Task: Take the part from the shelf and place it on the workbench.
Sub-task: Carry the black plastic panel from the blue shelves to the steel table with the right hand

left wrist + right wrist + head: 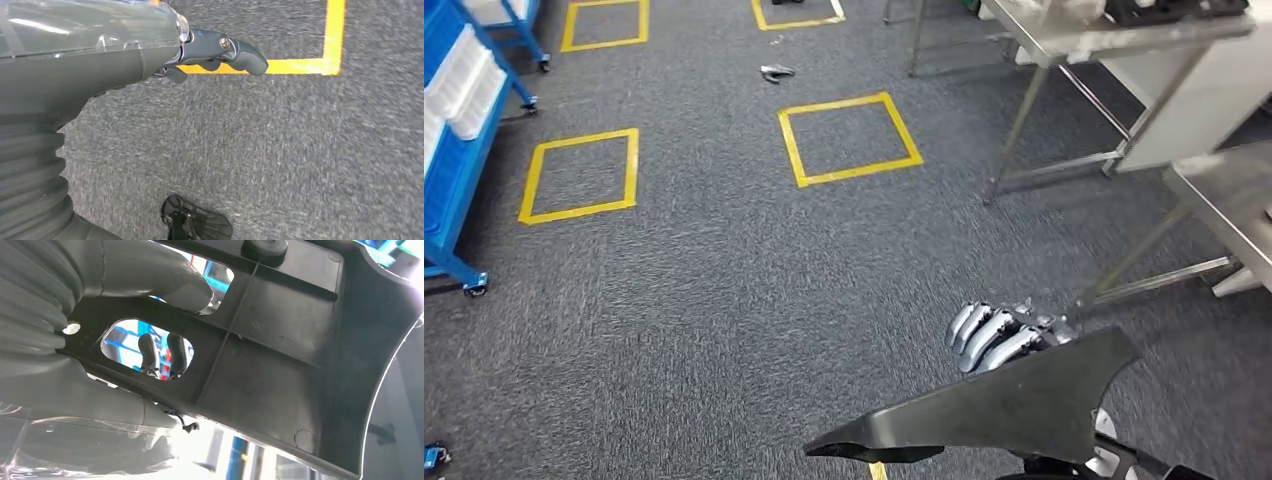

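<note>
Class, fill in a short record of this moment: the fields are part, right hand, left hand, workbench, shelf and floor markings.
part: black plastic panel, held low in front of the robot
right hand: right hand grips the panel, fingers over its upper edge
left hand: left hand holds nothing, above carpet
workbench: steel workbench ahead on the right, not yet reached
shelf: blue shelf off to the left
floor markings: yellow tape squares on grey carpet

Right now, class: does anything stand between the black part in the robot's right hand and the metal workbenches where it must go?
Nothing visible does. The right hand holds the black part low in the head view. Bare grey carpet runs from it to the metal workbench on the right and the farther workbench behind it. The yellow floor squares are flat tape.
</note>
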Available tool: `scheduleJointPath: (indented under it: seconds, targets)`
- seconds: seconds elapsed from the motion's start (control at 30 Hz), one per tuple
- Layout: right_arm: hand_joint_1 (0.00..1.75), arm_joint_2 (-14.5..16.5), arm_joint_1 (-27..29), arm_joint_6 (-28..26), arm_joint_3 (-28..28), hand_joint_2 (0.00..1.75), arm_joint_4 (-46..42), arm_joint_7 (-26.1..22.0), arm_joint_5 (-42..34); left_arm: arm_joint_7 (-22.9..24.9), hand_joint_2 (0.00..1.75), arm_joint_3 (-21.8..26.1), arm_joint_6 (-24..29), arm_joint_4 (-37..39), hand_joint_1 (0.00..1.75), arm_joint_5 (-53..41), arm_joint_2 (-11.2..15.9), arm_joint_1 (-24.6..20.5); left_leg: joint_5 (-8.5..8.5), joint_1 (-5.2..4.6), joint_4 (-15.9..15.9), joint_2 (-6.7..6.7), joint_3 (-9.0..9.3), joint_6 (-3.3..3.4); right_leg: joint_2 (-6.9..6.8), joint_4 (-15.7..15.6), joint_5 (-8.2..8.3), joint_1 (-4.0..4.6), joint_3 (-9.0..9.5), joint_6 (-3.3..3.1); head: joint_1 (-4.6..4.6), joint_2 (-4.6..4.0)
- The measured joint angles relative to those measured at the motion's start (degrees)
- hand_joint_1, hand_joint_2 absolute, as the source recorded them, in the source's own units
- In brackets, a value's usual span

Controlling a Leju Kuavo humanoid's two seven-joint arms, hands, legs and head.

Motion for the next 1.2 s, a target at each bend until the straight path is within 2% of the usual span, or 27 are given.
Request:
scheduleJointPath:
  seconds: [0.07, 0.13, 0.2, 0.23, 0.27, 0.3, 0.33, 0.37, 0.43, 0.47, 0.5, 0.53, 0.57, 0.6, 0.63, 0.7, 0.77, 0.8, 0.83, 0.87, 0.93, 0.97, 1.0, 1.07, 1.1, 1.13, 1.2]
  targets:
    - [1.24, -0.2, -0.4, -0.3, 0.3, 1.75, -0.1, 0.0, -0.6, -0.1, 1.75, 0.0, 0.0, 0.0, 0.0, 0.2, 0.0, -0.2, -0.29, 0.06, -0.1, 0.83, 0.34, -0.66, 1.32, -0.2, 0.17, 0.01, 0.01, -0.7, -0.03, 0.0]
    - [1.24, -0.5, -1.2, -0.5, 0.7, 1.75, -0.2, 0.0, -1.3, -0.2, 1.75, 0.0, -0.1, 0.0, 0.0, 0.4, -0.1, -0.4, -1.8, 0.28, 1.9, -0.74, -0.21, -1.12, 2.47, -0.6, 0.45, -0.26, 0.28, -1.42, -0.08, 0.01]
    - [1.24, -0.6, -2.3, -0.2, 1.2, 1.75, -0.3, -0.1, -1.7, -0.5, 1.75, 0.0, -0.4, 0.0, 0.0, 0.7, -0.1, -0.3, -5.27, 0.44, 8.2, -3.56, -3.15, -1.31, 3.62, -0.8, 0.55, -0.32, 0.41, -1.95, -0.22, 0.01]
    - [1.24, -0.6, -2.7, 0.0, 1.4, 1.75, -0.3, -0.1, -1.7, -0.7, 1.75, 0.0, -0.5, 0.0, 0.0, 0.8, -0.2, -0.1, -6.95, 0.44, 12.2, -4.35, -5.18, -1.36, 4.27, -0.8, 0.55, -0.25, 0.39, -2.1, -0.27, 0.01]
    - [1.24, -0.6, -3.0, 0.2, 1.6, 1.75, -0.4, -0.1, -1.7, -0.9, 1.75, 0.0, -0.6, 0.0, 0.0, 0.9, -0.2, 0.0, -7.78, 0.44, 15.2, -4.78, -6.87, -1.4, 4.98, -0.7, 0.52, -0.18, 0.39, -2.16, -0.3, 0.01]
    - [1.24, -0.7, -3.2, 0.3, 1.6, 1.75, -0.4, -0.1, -1.7, -1.1, 1.75, 0.0, -0.7, 0.0, 0.0, 0.9, -0.3, 0.0, -7.48, 0.44, 16.5, -4.99, -7.76, -1.4, 5.7, -0.6, 0.47, -0.14, 0.4, -2.17, -0.29, 0.01]
    - [1.24, -0.7, -3.5, 0.4, 1.6, 1.75, -0.5, 0.0, -1.7, -1.2, 1.75, 0.0, -0.9, 0.0, 0.0, 0.9, -0.4, 0.0, -6.14, 0.45, 15.6, -5.11, -7.69, -1.34, 6.4, -0.5, 0.41, -0.12, 0.42, -2.15, -0.29, 0.01]
    - [1.24, -0.8, -3.6, 0.4, 1.6, 1.75, -0.7, 0.0, -1.7, -1.3, 1.75, 0.0, -1.0, 0.0, 0.0, 0.8, -0.4, 0.0, -3.93, 0.48, 12.6, -5.43, -6.61, -1.22, 7.1, -0.3, 0.3, -0.13, 0.46, -2.06, -0.29, 0.01]
    - [1.24, -0.8, -3.7, 0.3, 1.6, 1.75, -1.2, 0.0, -1.6, -1.4, 1.75, 0.0, -1.2, 0.0, 0.0, 0.6, -0.5, -0.1, -0.36, 0.62, 5.2, -7.6, -3.6, -0.83, 8.38, 0.2, 0.01, -0.1, 0.35, -1.68, -0.26, 0.01]
    - [1.24, -0.9, -3.6, 0.2, 1.6, 1.75, -1.4, 0.0, -1.4, -1.4, 1.75, 0.0, -1.2, 0.0, 0.0, 0.5, -0.5, -0.1, 0.47, 0.65, 2.7, -8.63, -2.54, -0.62, 8.98, 0.4, -0.07, -0.14, 0.18, -1.38, -0.26, 0.01]
    - [1.24, -0.9, -3.3, 0.2, 1.6, 1.75, -1.7, 0.0, -1.1, -1.3, 1.75, 0.0, -1.2, 0.0, 0.0, 0.4, -0.6, -0.1, 0.55, 0.59, 1.6, -9.32, -2.05, -0.38, 9.52, 0.5, -0.1, -0.21, -0.02, -1.04, -0.26, 0.01]
    - [1.24, -1.0, -2.9, 0.1, 1.6, 1.75, -2.0, 0.0, -0.7, -1.2, 1.75, 0.0, -1.1, 0.0, 0.0, 0.4, -0.7, -0.2, 0.42, 0.47, 1.3, -9.26, -1.87, -0.12, 10.05, 0.5, -0.05, -0.27, -0.18, -0.66, -0.25, 0.01]
    - [1.24, -1.1, -2.5, 0.1, 1.6, 1.75, -2.3, 0.0, -0.4, -1.1, 1.75, 0.0, -1.0, 0.0, 0.0, 0.3, -0.9, -0.2, 0.54, 0.47, 1.2, -8.64, -1.8, 0.23, 10.43, 0.4, 0.01, -0.4, -0.25, -0.29, -0.28, 0.01]
    - [1.24, -1.3, -2.1, 0.1, 1.5, 1.75, -2.6, 0.0, -0.2, -1.1, 1.75, 0.0, -0.9, 0.0, 0.0, 0.3, -1.1, -0.3, 0.66, 0.51, 0.9, -8.04, -1.64, 0.61, 9.88, 0.6, -0.17, -0.38, -0.36, 0.06, -0.24, 0.01]
    - [1.24, -1.4, -2.0, 0.2, 1.5, 1.75, -2.9, 0.0, -0.2, -1.0, 1.75, 0.0, -0.9, 0.0, 0.0, 0.1, -1.2, -0.3, 0.79, 0.6, 0.6, -7.36, -1.47, 1.02, 8.69, 1.6, -0.84, -0.33, -0.82, 0.37, -0.13, 0.01]
    - [1.24, -1.7, -1.9, 0.4, 1.2, 1.75, -3.3, 0.0, -0.2, -0.8, 1.75, 0.0, -0.7, 0.0, 0.0, -0.1, -1.4, -0.3, 0.86, 0.62, 0.3, -5.98, -1.22, 1.58, 5.54, 6.6, -3.63, -0.31, -3.27, 0.89, 0.09, 0.01]
    - [1.24, -2.0, -1.7, 0.6, 0.9, 1.75, -3.4, -0.1, -0.2, -0.6, 1.75, -0.1, -0.8, 0.0, 0.0, -0.5, -1.6, -0.2, 0.7, 0.53, 0.3, -4.55, -1.19, 1.79, 4.33, 13.1, -6.28, -0.57, -6.7, 1.3, 0.17, 0.01]
    - [1.24, -2.1, -1.7, 0.6, 0.7, 1.75, -3.4, -0.1, -0.2, -0.6, 1.75, -0.1, -0.9, 0.0, 0.0, -0.6, -1.6, -0.2, 0.6, 0.5, 0.3, -3.86, -1.15, 1.81, 4.15, 14.7, -6.42, -0.7, -7.62, 1.44, 0.18, 0.01]
    - [1.24, -2.3, -1.7, 0.6, 0.6, 1.75, -3.4, -0.1, -0.2, -0.6, 1.75, -0.2, -1.0, 0.0, 0.0, -0.7, -1.7, -0.2, 0.48, 0.5, 0.3, -3.18, -1.06, 1.76, 3.96, 14.3, -5.53, -0.79, -7.48, 1.5, 0.18, 0.01]
    - [1.24, -2.5, -1.6, 0.6, 0.5, 1.75, -3.4, -0.1, -0.2, -0.6, 1.75, -0.3, -1.1, 0.0, 0.0, -0.7, -1.8, -0.3, 0.34, 0.5, 0.3, -2.55, -0.88, 1.66, 3.55, 11.8, -3.8, -0.82, -6.2, 1.46, 0.19, 0.01]
    - [1.24, -2.7, -1.6, 0.6, 0.4, 1.75, -3.4, -0.1, -0.1, -0.7, 1.75, -0.5, -1.2, 0.0, 0.0, -0.7, -2.0, -0.4, -0.03, 0.34, 0.3, -1.47, -0.39, 1.23, 1.27, 4.2, -0.5, -0.45, -2.18, 0.97, 0.19, 0.01]
    - [1.24, -2.8, -1.6, 0.6, 0.3, 1.75, -3.4, -0.1, 0.0, -0.7, 1.75, -0.5, -1.2, 0.0, 0.0, -0.7, -2.1, -0.4, -0.23, 0.21, 0.3, -1.0, -0.17, 0.94, 0.36, 1.5, 0.32, -0.17, -0.81, 0.61, 0.16, 0.01]
    - [1.24, -2.8, -1.5, 0.6, 0.3, 1.75, -3.5, -0.1, 0.3, -0.8, 1.75, -0.5, -1.2, 0.0, 0.0, -0.7, -2.2, -0.5, -0.39, 0.09, 0.3, -0.53, 0.02, 0.64, -0.2, 0.2, 0.47, 0.11, -0.17, 0.25, 0.15, 0.01]
    - [1.24, -2.9, -0.4, 0.5, 0.3, 1.75, -3.9, -0.2, 1.3, -1.0, 1.75, -0.5, -1.3, 0.0, 0.0, -0.6, -2.4, -0.6, -0.62, -0.02, 0.1, 0.46, 0.49, 0.04, 0.65, -0.2, 0.34, 0.32, -0.19, -0.37, 0.14, 0.01]
    - [1.24, -2.9, 0.6, 0.5, 0.3, 1.75, -4.3, -0.2, 1.8, -1.1, 1.75, -0.5, -1.4, 0.0, 0.0, -0.4, -2.5, -0.7, -0.87, 0.05, 0.1, 0.42, 0.72, -0.27, 1.18, -0.5, 0.41, 0.18, 0.01, -0.67, 0.14, 0.01]
    - [1.24, -2.9, 1.6, 0.4, 0.2, 1.75, -4.8, -0.2, 2.2, -1.2, 1.75, -0.5, -1.5, 0.0, 0.0, -0.3, -2.7, -0.8, -1.48, 0.12, 0.7, -0.32, 0.67, -0.55, 1.71, -0.8, 0.52, -0.01, 0.26, -1.0, 0.11, 0.0]
    - [1.24, -2.9, 3.3, 0.3, 0.2, 1.75, -6.0, -0.3, 2.6, -1.3, 1.75, -0.6, -1.6, 0.1, 0.0, -0.1, -2.9, -0.8, -4.33, 0.33, 5.4, -2.98, -1.28, -0.92, 2.78, -1.3, 0.71, -0.33, 0.68, -1.62, -0.02, 0.01]
